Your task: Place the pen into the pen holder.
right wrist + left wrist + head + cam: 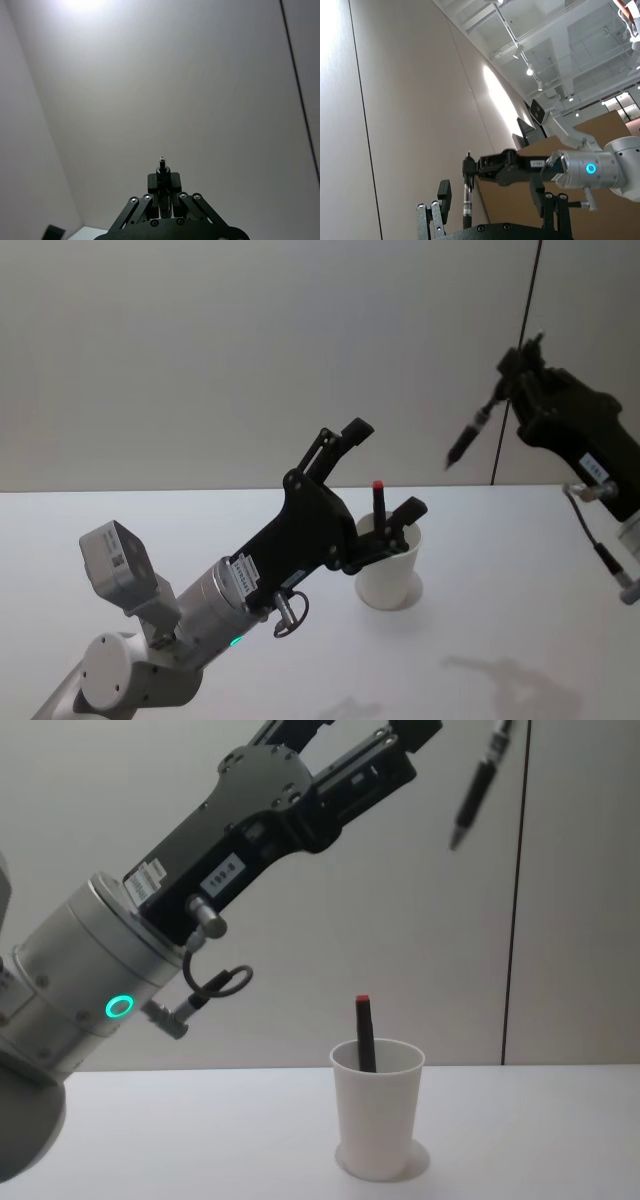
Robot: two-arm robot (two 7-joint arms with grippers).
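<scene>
The pen holder [388,572] is a white paper cup standing on the table, also seen in the chest view [378,1120]. A dark pen with a red top [378,502] stands inside it. High at the right, my right gripper [512,375] is shut on a black pen [470,435], which hangs tilted, tip down, well above and to the right of the cup. The right wrist view shows that gripper [162,182] clamped on the pen's end [161,162]. My left gripper [385,470] is open and holds nothing, raised just left of and above the cup.
The white table [500,540] runs bare around the cup. A plain wall with a dark vertical seam [515,360] stands behind. The left arm's body [150,940] crosses the space left of the cup.
</scene>
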